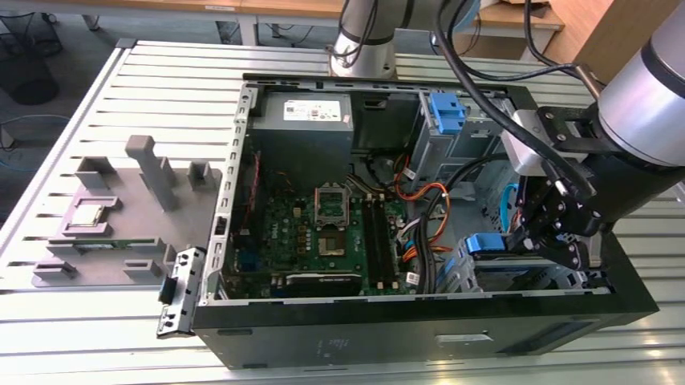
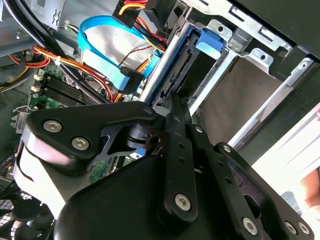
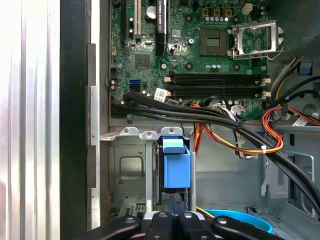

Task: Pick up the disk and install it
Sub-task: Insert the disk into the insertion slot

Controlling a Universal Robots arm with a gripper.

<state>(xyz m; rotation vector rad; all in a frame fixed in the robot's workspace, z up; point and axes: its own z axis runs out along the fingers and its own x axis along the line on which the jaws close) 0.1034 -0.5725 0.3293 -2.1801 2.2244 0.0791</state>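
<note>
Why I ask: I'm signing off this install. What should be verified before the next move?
1. Disk in the drive cage slot: ok.
2. Disk fully seated: cannot tell.
3. End effector lined up at the disk's edge: ok.
4. Black cable bundle clear of the slot: ok.
5. Blue cable clear of the end effector: cannot tell, it lies close.
6. Computer case side open: ok.

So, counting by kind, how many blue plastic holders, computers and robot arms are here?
Blue plastic holders: 2, one on the disk, another holder in a different bay
Computer: 1
Robot arm: 1
Total: 4
</note>
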